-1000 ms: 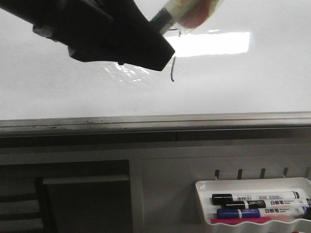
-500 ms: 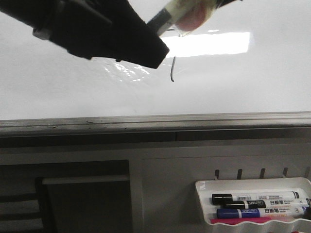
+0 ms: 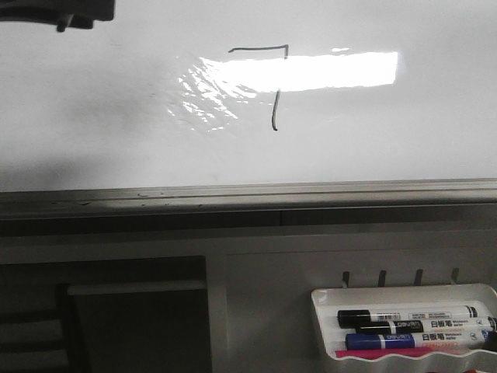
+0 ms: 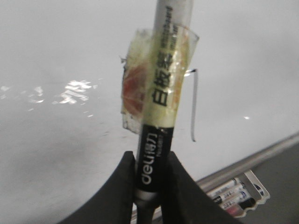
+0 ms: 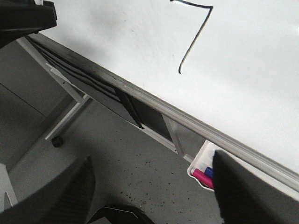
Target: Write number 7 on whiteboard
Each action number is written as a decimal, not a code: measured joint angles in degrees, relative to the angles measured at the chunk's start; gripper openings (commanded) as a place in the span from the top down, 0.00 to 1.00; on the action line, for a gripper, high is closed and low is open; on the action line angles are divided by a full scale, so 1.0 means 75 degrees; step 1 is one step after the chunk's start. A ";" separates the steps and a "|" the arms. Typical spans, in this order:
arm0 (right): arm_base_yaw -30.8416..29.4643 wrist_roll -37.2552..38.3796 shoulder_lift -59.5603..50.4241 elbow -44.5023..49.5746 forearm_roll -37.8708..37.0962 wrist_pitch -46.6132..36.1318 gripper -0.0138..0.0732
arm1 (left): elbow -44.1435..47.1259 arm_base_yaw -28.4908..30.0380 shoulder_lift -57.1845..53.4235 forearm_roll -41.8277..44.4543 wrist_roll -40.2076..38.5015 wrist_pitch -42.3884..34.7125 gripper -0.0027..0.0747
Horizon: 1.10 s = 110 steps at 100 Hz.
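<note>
Grey floor and a grey metal stand under the whiteboard [image 3: 93, 124], which fills the upper part of the front view; glossy, with a bright rectangular glare patch across the middle.

Far left, top corner of the front view: only a dark scrap of the left arm shows. In the left wrist view the left gripper [image 4: 150, 175] is clamped on the black end of a marker [image 4: 161, 107]. The marker has yellowish tape wrapped round its barrel and points toward the board; its tip is out of frame, so I cannot tell if it touches.

Centre: the number 7 [image 3: 274, 109] is on the board, a short top stroke joined to a longer downstroke. The glare washes out the middle of the downstroke in the front view, but the right wrist view shows it as one unbroken line [image 5: 194, 39], well above the grey bottom frame.

Lower right: white marker tray [image 3: 326, 299] with black, blue and pink markers lying in it.

Right gripper [image 5: 149, 186]: fingers spread wide apart, holding nothing, hanging over the floor below the board edge.

Judgement: the figure looks finished. To do the step in hand well, take the marker straight off the board, no sideways drift near the ink so nothing smears or adds a stray tick. Keep the grip firm, since the marker is held only near its end. The right arm should keep out.
</note>
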 measured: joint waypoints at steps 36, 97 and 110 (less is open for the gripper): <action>-0.0055 0.0000 -0.0331 0.0545 0.0000 -0.0167 0.31 | -0.0543 0.0002 0.1664 -0.0522 -0.0051 -0.1195 0.99; -0.0055 0.0000 -0.0331 0.0546 0.0000 -0.0079 0.31 | -0.1160 0.0002 0.2720 -0.0538 -0.0051 -0.1442 0.87; -0.0055 0.0000 -0.0331 0.0546 0.0000 -0.0062 0.31 | -0.1160 0.0002 0.2720 -0.0538 -0.0051 -0.1442 0.59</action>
